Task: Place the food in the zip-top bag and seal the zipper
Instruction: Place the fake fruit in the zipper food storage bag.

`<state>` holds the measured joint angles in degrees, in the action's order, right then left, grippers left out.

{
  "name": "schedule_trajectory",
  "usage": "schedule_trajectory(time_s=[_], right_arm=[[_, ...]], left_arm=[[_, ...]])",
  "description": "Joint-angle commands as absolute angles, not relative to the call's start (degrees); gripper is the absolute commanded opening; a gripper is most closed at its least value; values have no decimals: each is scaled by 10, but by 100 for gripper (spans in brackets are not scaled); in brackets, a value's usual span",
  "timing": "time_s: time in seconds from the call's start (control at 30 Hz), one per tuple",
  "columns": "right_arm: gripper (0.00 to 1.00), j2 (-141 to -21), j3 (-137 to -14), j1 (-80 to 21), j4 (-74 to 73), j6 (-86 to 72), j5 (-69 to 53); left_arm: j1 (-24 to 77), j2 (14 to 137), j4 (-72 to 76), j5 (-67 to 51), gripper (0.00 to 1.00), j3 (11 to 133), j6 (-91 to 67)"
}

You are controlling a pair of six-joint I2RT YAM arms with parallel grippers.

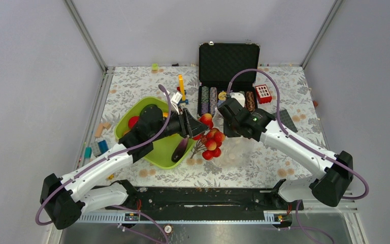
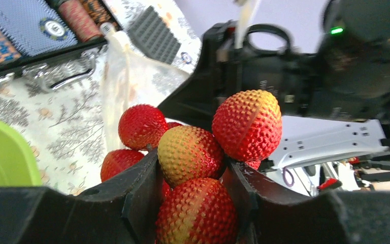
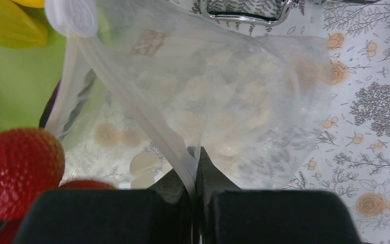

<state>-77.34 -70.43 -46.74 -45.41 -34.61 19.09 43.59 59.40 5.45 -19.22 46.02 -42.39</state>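
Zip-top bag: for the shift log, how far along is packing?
Done: the right gripper pinches the zip-top bag at its rim. In hand: the left gripper clamps the berry cluster beside it. Left: bag looks empty; red piece and purple piece lie at the green tray; zipper open.

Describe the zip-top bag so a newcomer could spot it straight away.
Start at the open black case at the back of the table; just in front of it the right gripper pinches the rim of the zip-top bag. It sits right of the red berry bunch, and unlike the solid lime-green tray, it is clear floppy plastic with cream dots.
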Motion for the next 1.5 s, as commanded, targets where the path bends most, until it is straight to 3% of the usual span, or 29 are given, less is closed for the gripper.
schedule_trajectory(time_s=[0.0, 0.2, 0.77, 1.47], right_arm=[[0, -746, -717, -463, -438, -372, 169], [0, -742, -717, -463, -434, -375, 133], [0, -719, -688, -463, -377, -384, 99], [0, -619, -593, -441, -252, -387, -49]], left_arm=[[452, 599, 23, -137, 0, 497, -397], [470, 619, -78, -22, 0, 528, -367], [528, 735, -151, -186, 0, 632, -231], [530, 786, -214, -150, 0, 661, -243]])
